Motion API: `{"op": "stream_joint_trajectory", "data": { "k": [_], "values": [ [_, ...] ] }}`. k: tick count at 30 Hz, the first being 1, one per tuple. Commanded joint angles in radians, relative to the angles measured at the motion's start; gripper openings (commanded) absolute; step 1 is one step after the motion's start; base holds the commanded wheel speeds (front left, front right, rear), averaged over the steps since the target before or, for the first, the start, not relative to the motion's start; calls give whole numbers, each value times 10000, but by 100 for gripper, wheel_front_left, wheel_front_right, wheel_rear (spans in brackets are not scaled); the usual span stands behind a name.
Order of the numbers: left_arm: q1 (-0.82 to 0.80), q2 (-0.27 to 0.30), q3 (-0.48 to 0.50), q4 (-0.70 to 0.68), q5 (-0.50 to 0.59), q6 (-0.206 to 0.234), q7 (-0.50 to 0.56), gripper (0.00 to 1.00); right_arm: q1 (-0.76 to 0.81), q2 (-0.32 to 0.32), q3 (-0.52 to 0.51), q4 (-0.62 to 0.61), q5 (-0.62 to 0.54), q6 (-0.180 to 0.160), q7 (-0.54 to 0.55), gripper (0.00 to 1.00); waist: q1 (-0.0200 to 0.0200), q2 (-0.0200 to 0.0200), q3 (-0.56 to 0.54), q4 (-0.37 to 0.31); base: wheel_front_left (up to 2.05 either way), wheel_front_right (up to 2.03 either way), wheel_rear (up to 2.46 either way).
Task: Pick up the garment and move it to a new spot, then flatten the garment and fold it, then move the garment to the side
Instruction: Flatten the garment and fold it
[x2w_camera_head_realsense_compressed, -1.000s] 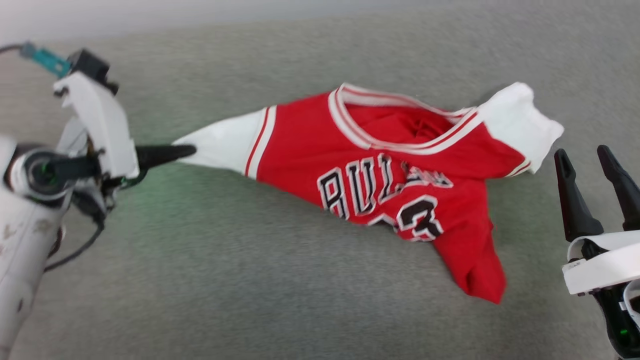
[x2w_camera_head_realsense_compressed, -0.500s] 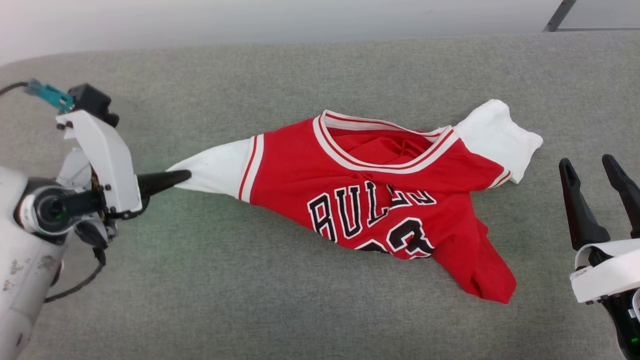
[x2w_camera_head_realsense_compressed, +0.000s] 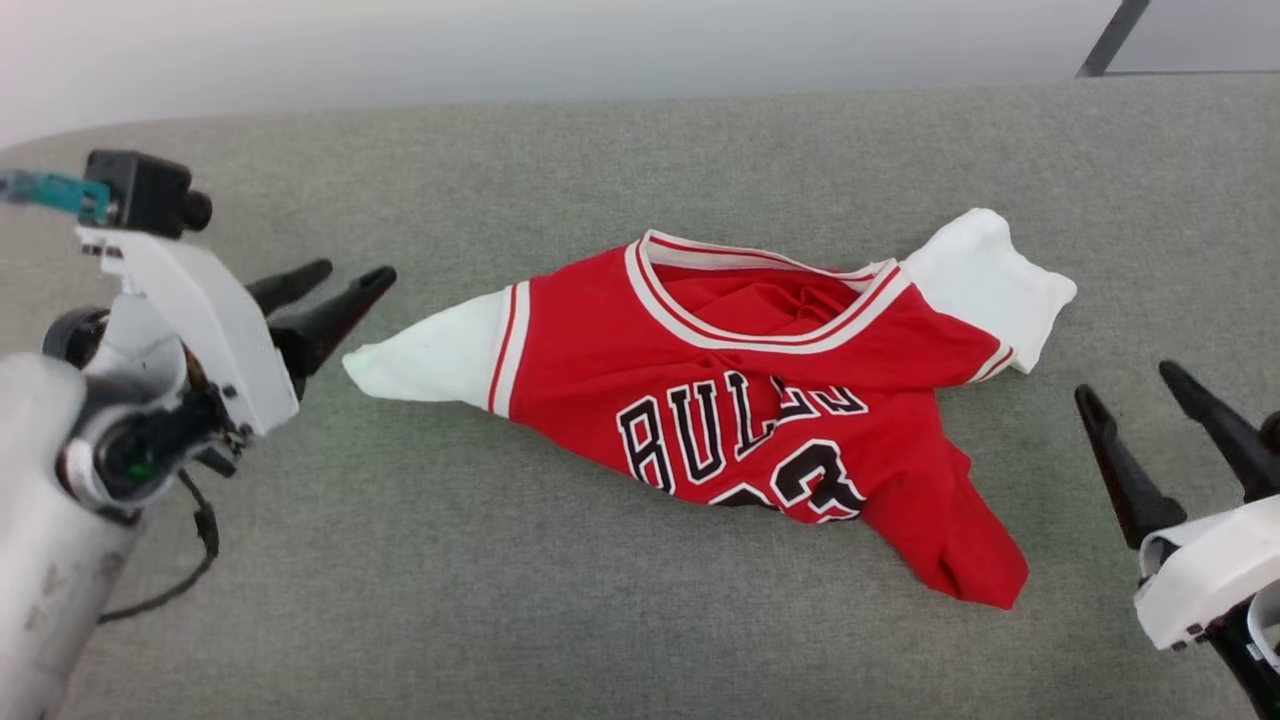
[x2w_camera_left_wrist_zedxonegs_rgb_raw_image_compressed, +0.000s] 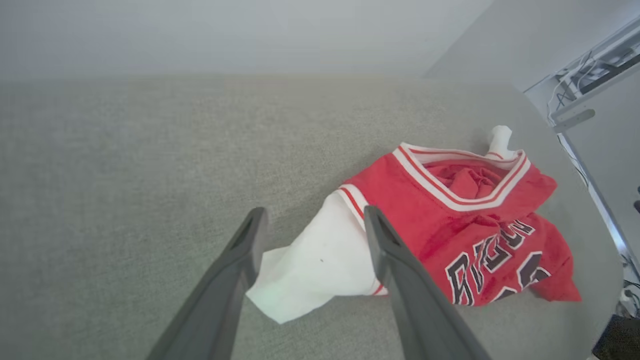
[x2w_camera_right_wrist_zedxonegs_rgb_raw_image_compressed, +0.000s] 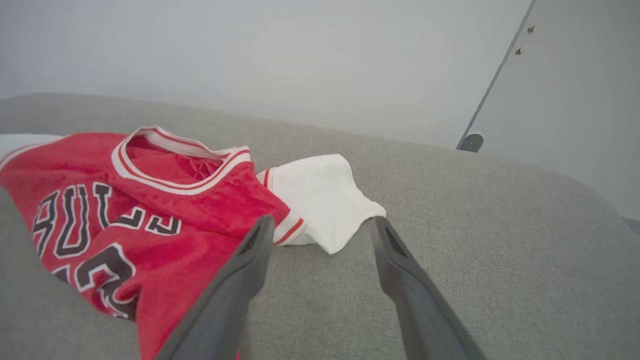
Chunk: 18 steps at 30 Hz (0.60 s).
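Grey woven fabric surface with rounded corners, a plain pale wall behind it and a dark slanted bar poking in at the top right. The left wrist view also catches some shelving with cables past the edge. The garment lies crumpled roughly mid-surface, with the collar toward the wall and the lettering face up. One white sleeve stretches out left, the other sits at the right, and the red hem is bunched lower right. The left gripper is spread wide and empty, its tips just beside the left sleeve end. The right gripper is spread too, holding nothing, near the right sleeve but not touching it.
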Motion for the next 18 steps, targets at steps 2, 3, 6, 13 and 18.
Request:
{"op": "stream_joint_trajectory", "data": {
  "k": [2, 3, 6, 13, 18],
  "values": [
    [473, 90, -92, -447, 565, -40, -1127, 100, 44, -586, 418, 97, 175, -3, 282, 100, 0, 0, -90, 140, 0, 0, 0],
    [637, 70, -110, -592, 786, -41, -1620, 100, 24, -866, 584, 144, 266, -3, 423, 100, 0, 0, -117, 205, 0, 0, 0],
    [1186, -113, -204, -1062, 1433, -35, -3027, 100, -186, -1675, 1091, 258, 609, -3, 854, 100, 0, 0, -187, 423, 0, 0, 0],
    [2592, -731, -218, -1965, 3081, 996, -6058, 100, -1235, -3552, 2434, 496, 1607, -4, 1559, 100, 0, 0, -171, 1037, 0, 0, 0],
    [3590, -1241, 56, -2412, 3640, 1731, -7105, 100, -2187, -4452, 3342, 1108, 2399, -4, 1754, 100, 0, 0, -61, 1544, 0, 0, 0]
  ]
}}
